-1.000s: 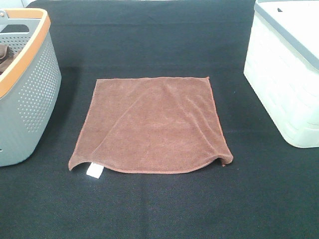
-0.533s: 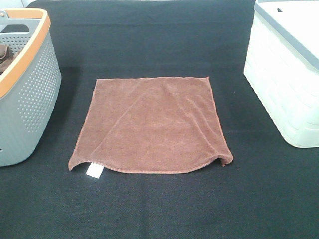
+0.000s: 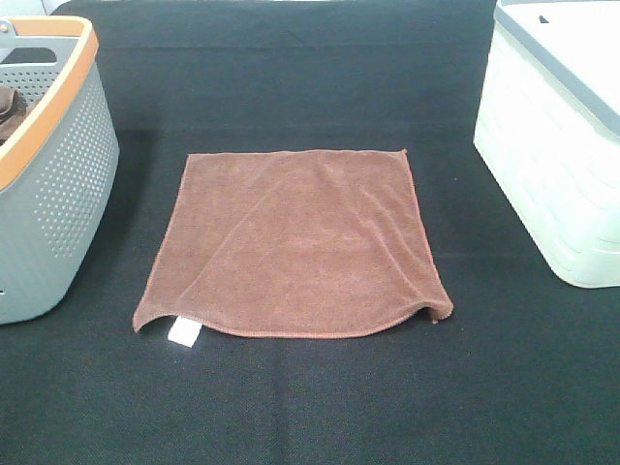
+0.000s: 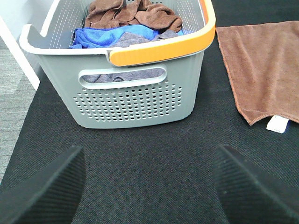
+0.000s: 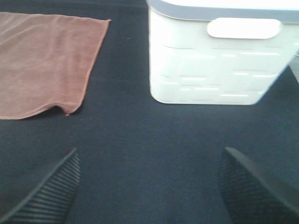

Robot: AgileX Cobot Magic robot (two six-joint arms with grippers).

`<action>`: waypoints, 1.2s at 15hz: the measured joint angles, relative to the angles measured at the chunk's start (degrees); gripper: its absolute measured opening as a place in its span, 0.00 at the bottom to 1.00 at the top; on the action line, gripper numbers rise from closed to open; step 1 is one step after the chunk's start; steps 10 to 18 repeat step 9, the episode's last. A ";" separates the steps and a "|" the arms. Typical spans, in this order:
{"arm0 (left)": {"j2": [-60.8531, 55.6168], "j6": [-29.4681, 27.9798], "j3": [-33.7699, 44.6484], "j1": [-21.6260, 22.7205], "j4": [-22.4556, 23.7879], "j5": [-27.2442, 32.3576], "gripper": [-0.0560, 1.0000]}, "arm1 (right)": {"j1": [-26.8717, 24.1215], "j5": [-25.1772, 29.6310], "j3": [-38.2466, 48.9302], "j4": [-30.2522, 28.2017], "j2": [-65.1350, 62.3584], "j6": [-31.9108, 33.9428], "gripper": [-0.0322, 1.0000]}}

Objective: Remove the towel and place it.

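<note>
**A:** Both grippers sit back from the work, operator. Your left gripper point(image 4: 149, 186) has its fingers spread wide, holding nothing, over the dark mat point(image 3: 310, 407) in front of the grey basket point(image 4: 140, 88). Your right gripper point(image 5: 149, 186) is spread the same way, near the white bin point(image 5: 215, 60).

**B:** And the towel point(image 3: 295, 242)?

**A:** It lies flat on the mat between basket and bin, touching neither. Its white tag point(image 3: 182, 332) peeks out at the near corner on your left, and the near corner on your right is curled up a little.

**B:** So what do you advise?

**A:** It looks already placed, so judge whether smoothing is even needed. If you do tidy it, take that raised corner with the right gripper, pinch only the hem, and pull outward low and slowly so the cloth does not bunch. The basket holds more cloths point(image 4: 131, 21); keep the left fingers clear of its rim.
</note>
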 joint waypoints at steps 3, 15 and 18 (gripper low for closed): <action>0.00 0.00 0.00 0.00 0.00 0.00 0.74 | 0.00 0.00 0.00 -1.09 0.00 1.32 0.77; 0.00 0.00 0.00 0.00 0.00 0.00 0.74 | 0.00 0.00 0.00 -1.26 0.00 1.38 0.77; 0.00 0.00 0.00 0.00 0.00 0.00 0.74 | 0.00 0.00 0.00 -1.26 0.00 1.38 0.77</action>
